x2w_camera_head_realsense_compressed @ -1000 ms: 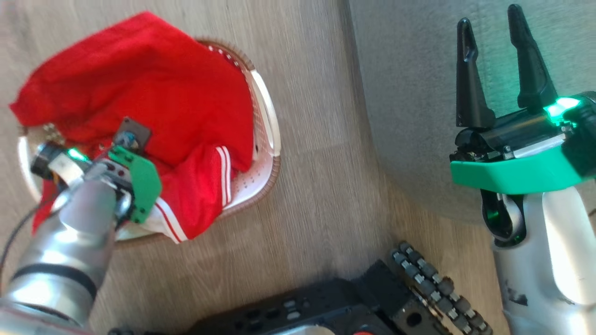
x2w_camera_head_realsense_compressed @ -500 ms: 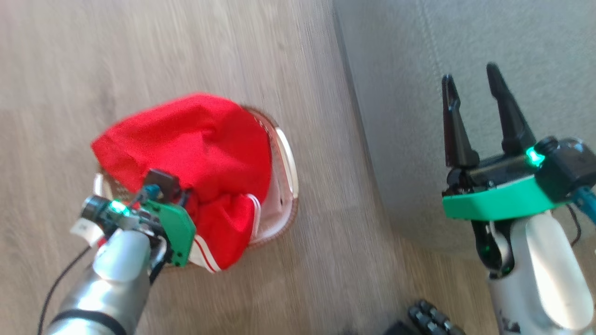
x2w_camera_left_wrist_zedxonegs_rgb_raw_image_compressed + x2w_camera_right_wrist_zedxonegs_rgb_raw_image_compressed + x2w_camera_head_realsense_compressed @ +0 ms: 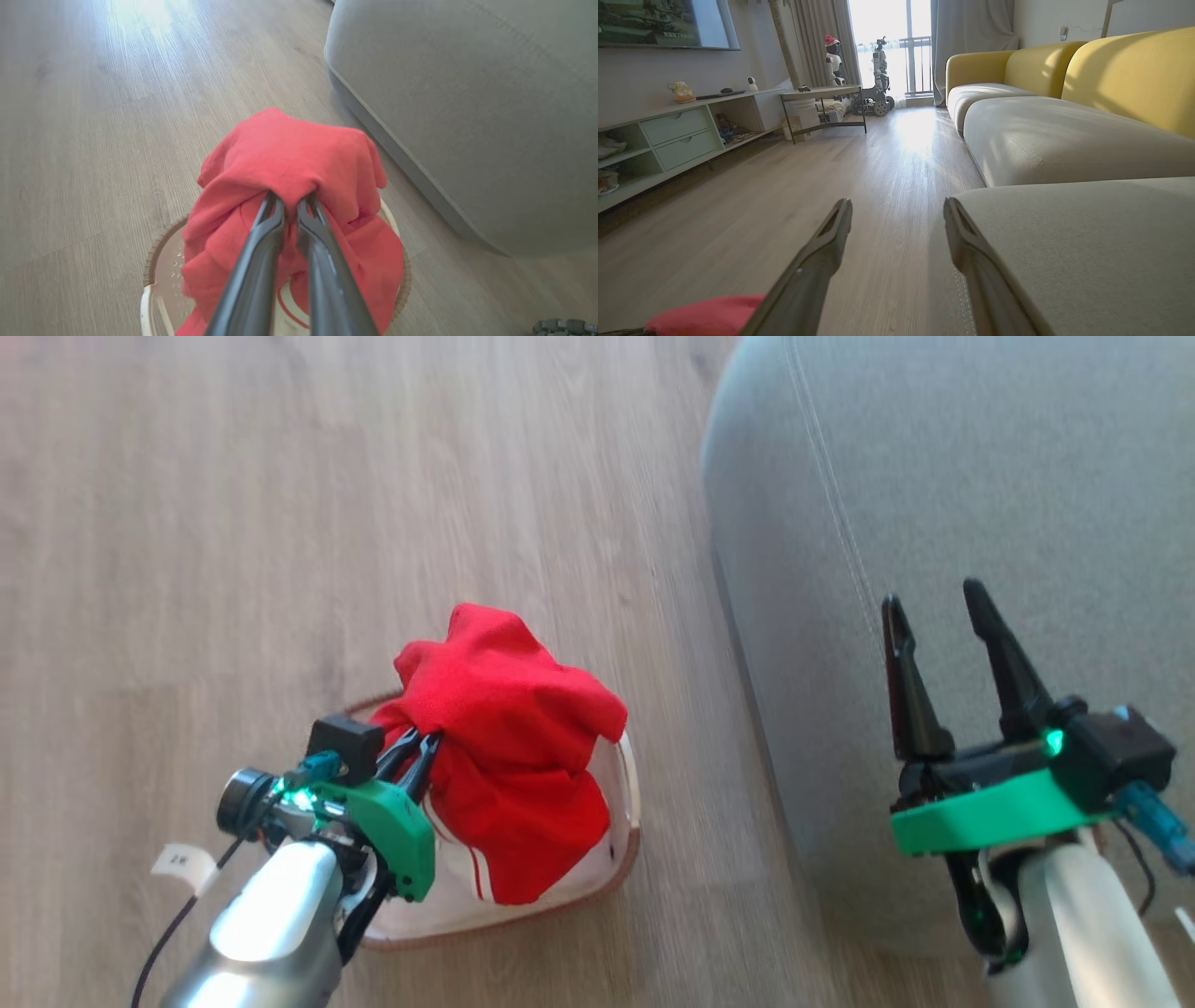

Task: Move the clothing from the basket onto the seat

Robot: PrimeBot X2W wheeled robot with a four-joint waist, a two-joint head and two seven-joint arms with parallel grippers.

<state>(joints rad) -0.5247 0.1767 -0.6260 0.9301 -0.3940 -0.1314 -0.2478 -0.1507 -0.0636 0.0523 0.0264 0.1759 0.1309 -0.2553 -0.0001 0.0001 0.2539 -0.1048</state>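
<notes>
Two grippers show in the head view: the left gripper [image 3: 417, 747] has its dark fingers pinched almost together on a bunched fold of the clothing [image 3: 523, 747], a red heap raised over the basket [image 3: 624, 859], with white-striped trim hanging down inside it. The basket sits on the wooden floor [image 3: 280, 523], near the seat [image 3: 980, 476] on its right but apart from it. The right gripper [image 3: 934, 593] hovers over the seat's left edge, fingers spread wide and holding nothing. From the left wrist, fabric is gathered between the nearly closed fingertips and drapes down on both sides, its lower folds inside the basket's brown rim. From the right wrist, the fingers stand wide apart with bare floor between them, grey cushion at right and a scrap of red at the near left. The cloth looks fairly thick, soft and matte, not slippery; it should sag and trail from one pinch. A hold deep in a gathered bunch near the middle seems safer than a hem, and the tails will need to clear the rim, or the light basket may drag.
</notes>
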